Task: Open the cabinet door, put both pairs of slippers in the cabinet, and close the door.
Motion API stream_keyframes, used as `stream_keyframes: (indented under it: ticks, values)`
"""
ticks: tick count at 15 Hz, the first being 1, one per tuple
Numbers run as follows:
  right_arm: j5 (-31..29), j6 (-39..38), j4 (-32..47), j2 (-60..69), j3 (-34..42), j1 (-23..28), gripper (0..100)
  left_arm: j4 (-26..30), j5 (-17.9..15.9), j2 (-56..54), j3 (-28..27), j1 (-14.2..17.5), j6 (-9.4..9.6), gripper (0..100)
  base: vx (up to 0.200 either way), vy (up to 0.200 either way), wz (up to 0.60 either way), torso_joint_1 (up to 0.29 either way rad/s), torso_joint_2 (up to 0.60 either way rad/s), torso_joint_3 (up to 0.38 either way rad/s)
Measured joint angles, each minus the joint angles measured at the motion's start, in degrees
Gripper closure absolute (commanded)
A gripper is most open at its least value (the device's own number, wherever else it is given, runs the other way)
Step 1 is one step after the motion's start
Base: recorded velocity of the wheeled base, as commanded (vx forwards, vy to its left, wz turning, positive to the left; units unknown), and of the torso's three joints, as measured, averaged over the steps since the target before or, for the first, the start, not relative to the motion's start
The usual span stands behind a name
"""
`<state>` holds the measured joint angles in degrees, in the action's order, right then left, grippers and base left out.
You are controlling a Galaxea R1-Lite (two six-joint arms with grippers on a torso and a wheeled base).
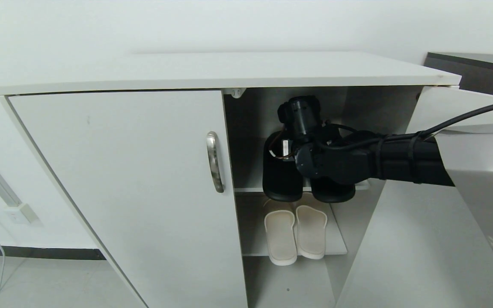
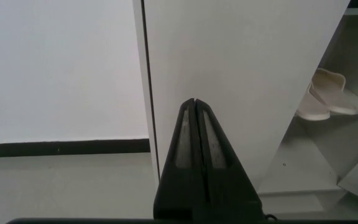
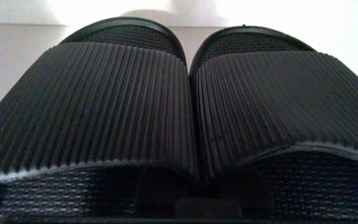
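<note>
Cataloguing the one relation your coming move turns on:

- **White two-door laminate cabinet** (image 1: 229, 68): the left door (image 1: 118, 179) with its metal bar handle (image 1: 214, 161) is shut. The right door (image 1: 422, 239) stands swung out on the robot's right.
- **Pair of black ribbed-strap rubber slippers** (image 1: 281, 182) (image 3: 104, 106): they lie side by side on the upper shelf (image 1: 246, 189). Their long axis runs front to back, and the near ends overhang the shelf's front edge. The right wrist view looks along that axis from the near ends.
- **Pair of cream foam slippers** (image 1: 280, 235) (image 2: 321, 99): they rest on the lower shelf (image 1: 250, 239), parallel to each other and pointing the same way.
- **Right gripper** (image 1: 289, 149): it is inside the opening, just above and in front of the black pair. You cannot tell whether it grips them or has let go.
- **Left gripper** (image 2: 195, 134): its fingers (image 2: 185, 143) are pressed together on nothing. It sits low before the shut left door, well apart from the open one.

Judgement: both pairs look stowed, so any release still needed, withdrawal and closing remain. Draw the right arm straight back along the slippers' axis. That arm is also the nearer one to the open door.
</note>
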<state>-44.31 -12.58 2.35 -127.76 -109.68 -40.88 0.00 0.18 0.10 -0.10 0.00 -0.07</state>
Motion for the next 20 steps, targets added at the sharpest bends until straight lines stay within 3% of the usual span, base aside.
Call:
stream_keyframes:
  ticks: [5,6,12,20]
  values:
    - [0.02,0.11,-0.12,-0.61,0.09,0.20,100,0.00,0.04,0.00,0.00,0.00,0.02,100,0.000,0.000,0.00,0.000,0.00,0.000]
    - [0.02,0.11,-0.15,-0.68,0.15,0.20,0,0.00,0.04,0.00,0.00,0.00,0.02,100,0.000,0.000,0.00,0.000,0.00,0.000]
    - [-0.22,-0.63,-0.79,1.16,4.55,-0.61,0,0.00,0.41,0.00,0.00,0.00,0.00,100,0.000,0.000,0.00,0.000,0.00,0.000]
    - [-0.79,-0.74,-10.40,13.75,25.67,-5.64,0,0.00,0.41,0.00,0.00,0.00,0.00,100,0.000,0.000,0.00,0.000,0.00,0.000]
